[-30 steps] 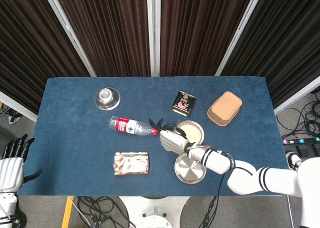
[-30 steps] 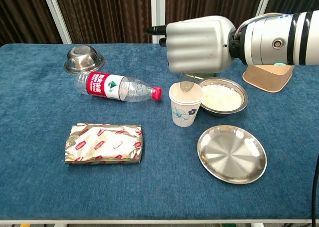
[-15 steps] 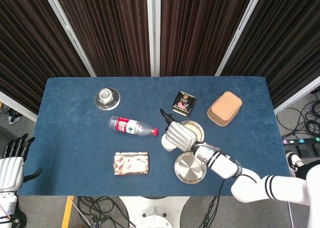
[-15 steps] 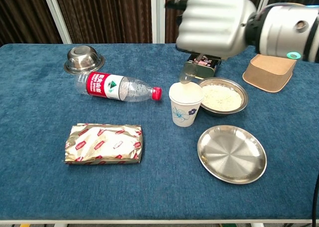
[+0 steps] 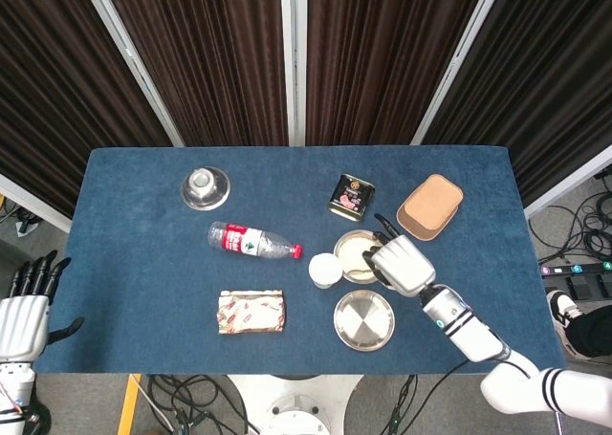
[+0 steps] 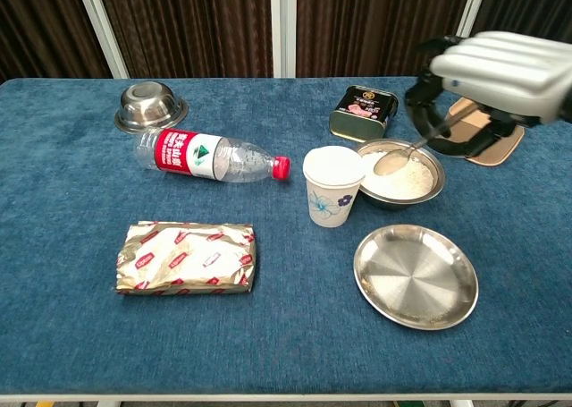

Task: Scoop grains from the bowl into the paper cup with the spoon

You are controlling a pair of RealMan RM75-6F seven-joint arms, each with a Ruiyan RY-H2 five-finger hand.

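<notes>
The paper cup with a flower print stands upright left of the steel grain bowl, touching or nearly touching it; the paper cup also shows from above in the head view. My right hand hovers over the bowl's right side and holds the spoon, whose scoop sits just above the white grains. In the head view the right hand covers the right part of the bowl. My left hand hangs off the table's left edge with fingers apart, holding nothing.
A lying water bottle, a foil packet, an empty steel plate, a tin, a tan container behind the hand, and a small steel bowl at the back left share the blue table.
My right hand has swung the spoon from above the paper cup rightward and down to the grain bowl. The left hand has stayed put.
</notes>
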